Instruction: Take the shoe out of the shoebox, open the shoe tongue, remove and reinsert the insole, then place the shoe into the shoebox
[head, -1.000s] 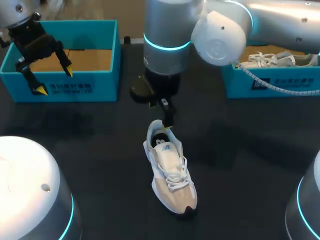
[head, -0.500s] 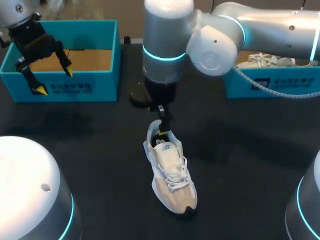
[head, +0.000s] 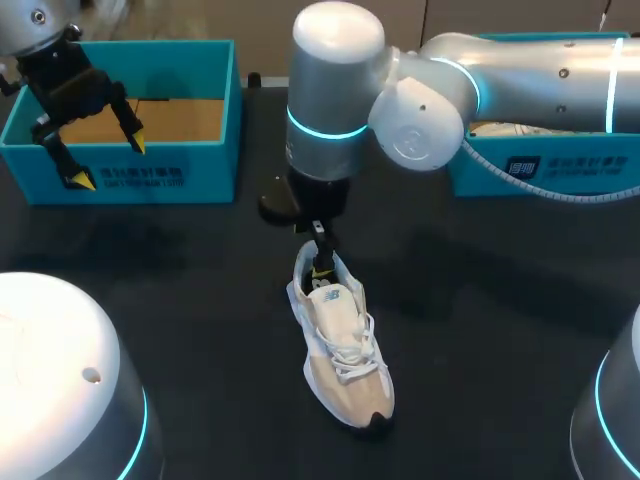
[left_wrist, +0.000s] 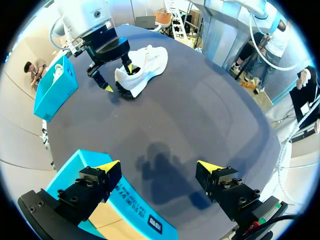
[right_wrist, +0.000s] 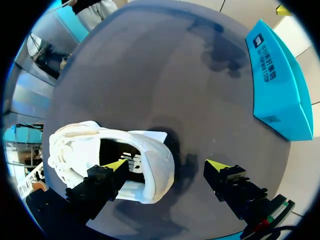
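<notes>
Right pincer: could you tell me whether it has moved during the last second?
Yes. Head view: the right pincer has dropped toward the sneaker, which lies unmoved, so one yellow tip now sits in its heel opening.

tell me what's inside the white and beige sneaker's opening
Dark insole with pale print, plus one yellow fingertip of the right pincer at its mouth. The toe end is covered by the tongue.
</notes>
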